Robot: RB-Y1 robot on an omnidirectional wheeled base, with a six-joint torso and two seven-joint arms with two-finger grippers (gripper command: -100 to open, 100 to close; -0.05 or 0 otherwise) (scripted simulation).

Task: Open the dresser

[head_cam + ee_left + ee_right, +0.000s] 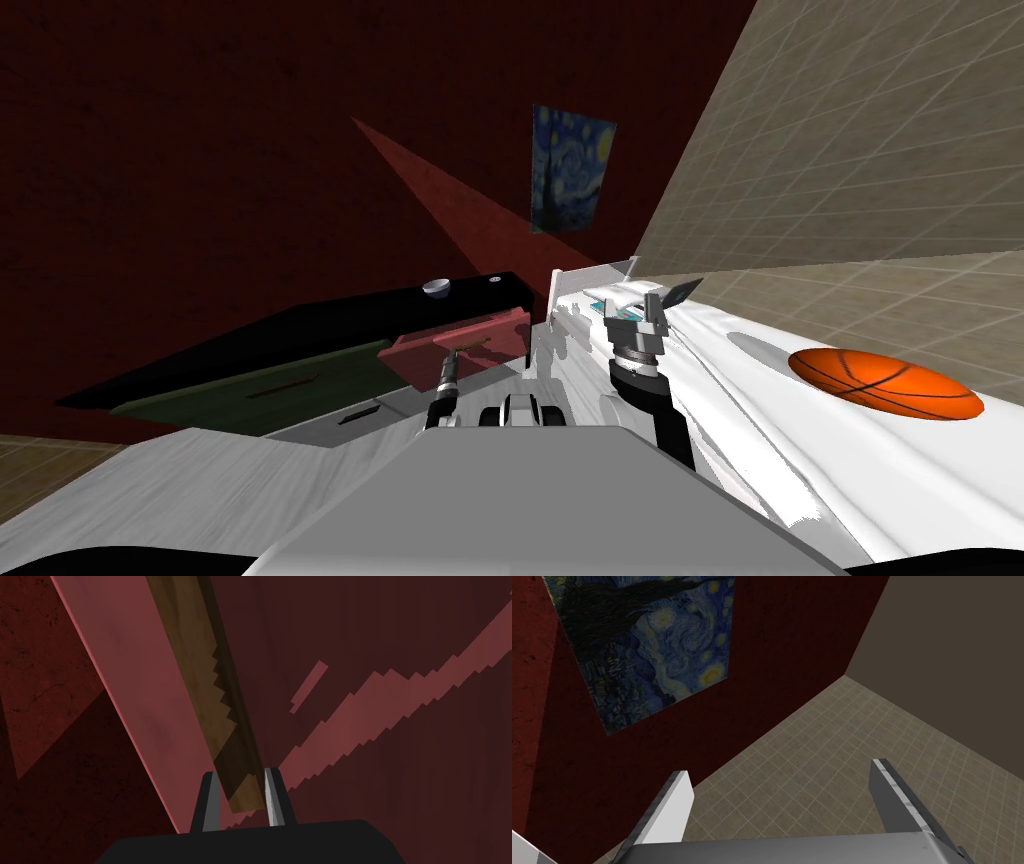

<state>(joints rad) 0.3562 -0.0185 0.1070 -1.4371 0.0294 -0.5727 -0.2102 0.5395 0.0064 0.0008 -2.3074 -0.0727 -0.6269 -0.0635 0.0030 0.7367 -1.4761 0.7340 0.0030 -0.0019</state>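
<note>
The left gripper is pinched on the brown bar handle, near its end. The reddish drawer of the dresser lies directly ahead, partly out. The handle is judged rigid and the drawer free-sliding; a mid-bar hold is judged steadier. The right gripper is spread, idle.

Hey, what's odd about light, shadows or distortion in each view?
Head view: wide lens tilts the room; the basketball looks oval. Left wrist view: saw-toothed shadow edges on the handle and drawer front. Right wrist view: dim light on the painting, no glare.
</note>
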